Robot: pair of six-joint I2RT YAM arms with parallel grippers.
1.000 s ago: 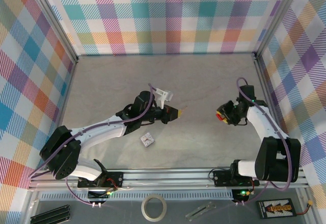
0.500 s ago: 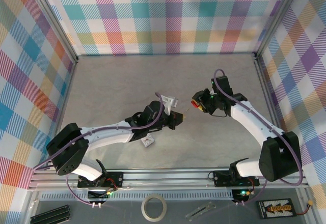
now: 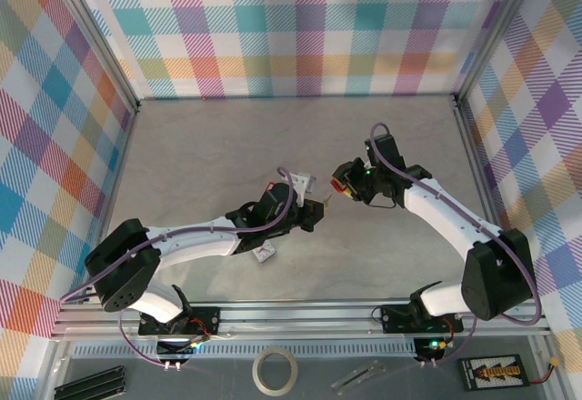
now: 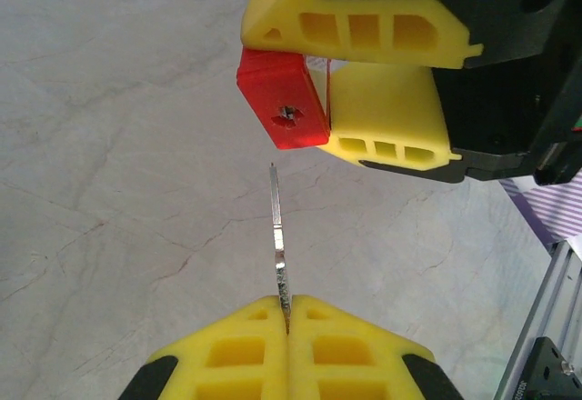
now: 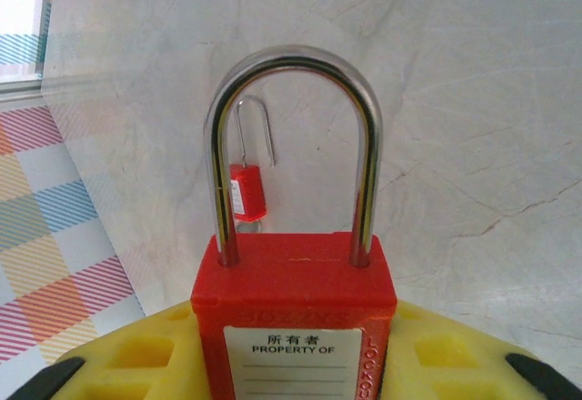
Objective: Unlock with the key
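Observation:
My left gripper (image 4: 287, 305) is shut on the thin silver key (image 4: 277, 236), whose blade sticks straight out from the fingertips. The blade tip stops a short way below the keyhole in the base of the red padlock (image 4: 284, 109), apart from it. The right gripper (image 5: 296, 314) is shut on that padlock (image 5: 296, 300), whose white label faces its camera and whose steel shackle (image 5: 296, 64) is closed and points away. From above, the left gripper (image 3: 314, 211) and the right gripper (image 3: 353, 185) meet mid-table, the padlock (image 3: 340, 185) between them.
A small white part (image 3: 264, 252) lies on the table just below the left arm. An aluminium rail (image 3: 300, 314) runs along the near edge, with a tape roll (image 3: 275, 370) beyond it. Plaid walls close three sides. A small red padlock shape (image 5: 247, 191) shows far behind the shackle.
The right arm swung left and brought the padlock from the right side up close to the left gripper. The left gripper moved down a little with the key.

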